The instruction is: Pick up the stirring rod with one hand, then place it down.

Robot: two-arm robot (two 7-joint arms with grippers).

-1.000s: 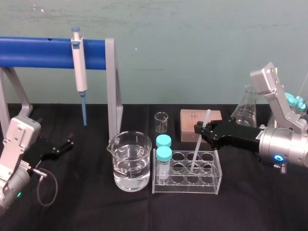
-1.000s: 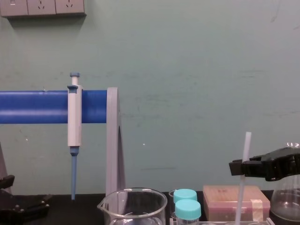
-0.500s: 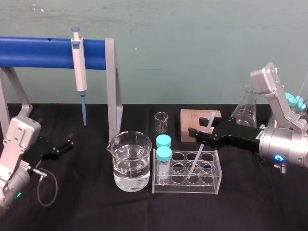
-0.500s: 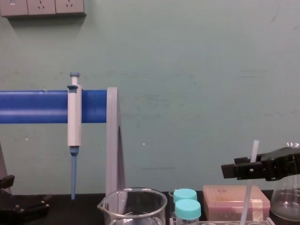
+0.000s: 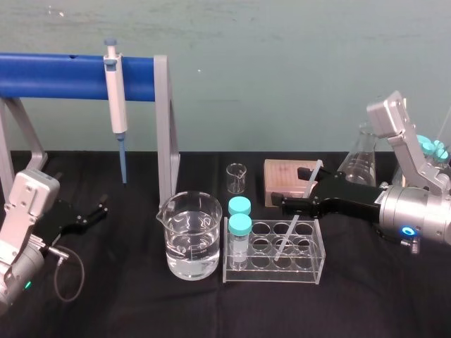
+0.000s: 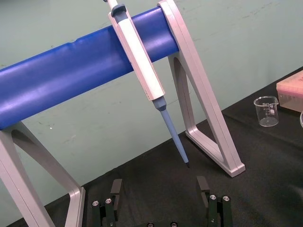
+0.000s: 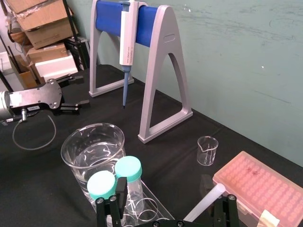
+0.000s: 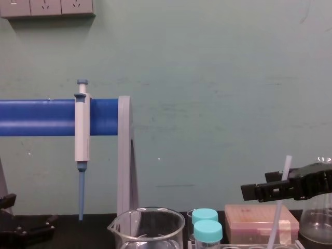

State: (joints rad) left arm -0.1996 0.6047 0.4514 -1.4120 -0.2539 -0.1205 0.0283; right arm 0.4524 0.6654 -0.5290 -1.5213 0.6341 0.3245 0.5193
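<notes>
Clear rack holds stirring rod, two vials — right claw spread around rod, left claw spread, parked.

So the right black flat-jawed gripper was reaching in level from the right side on its chunky silver wrist with the jaws spread wide apart, and the left black flat-jawed gripper was sitting low on the left, jaws apart too.
</notes>
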